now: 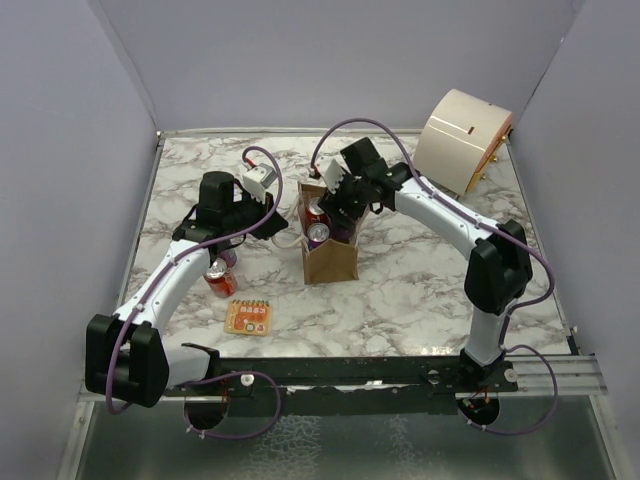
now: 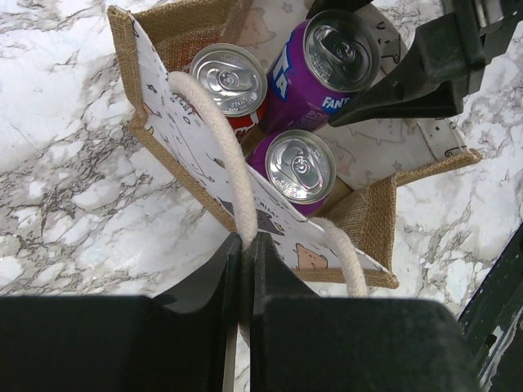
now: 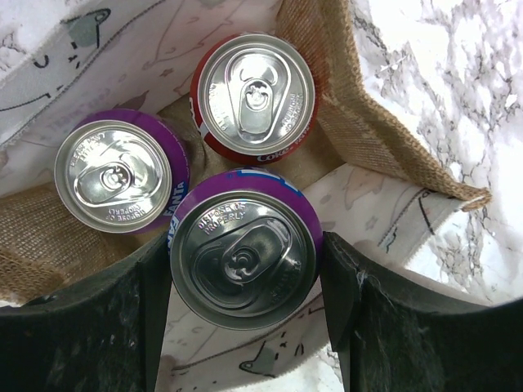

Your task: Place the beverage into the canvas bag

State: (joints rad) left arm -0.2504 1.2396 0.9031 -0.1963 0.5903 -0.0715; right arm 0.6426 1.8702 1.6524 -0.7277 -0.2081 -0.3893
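Marble table [image 1: 420, 290]: right gripper [image 3: 245, 269] clamps the probably slick, rigid purple can [image 3: 243, 260] by its sides at the floppy canvas bag [image 1: 332, 262] mouth; left gripper [image 2: 247, 249] pinches the handle [image 2: 225, 139].

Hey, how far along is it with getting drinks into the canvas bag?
Done: a red can and a purple can stand inside the canvas bag. In hand: the right gripper holds a second purple can at the bag's mouth; the left gripper pinches a handle. Left: lower and release it; a loose red can sits on the table.
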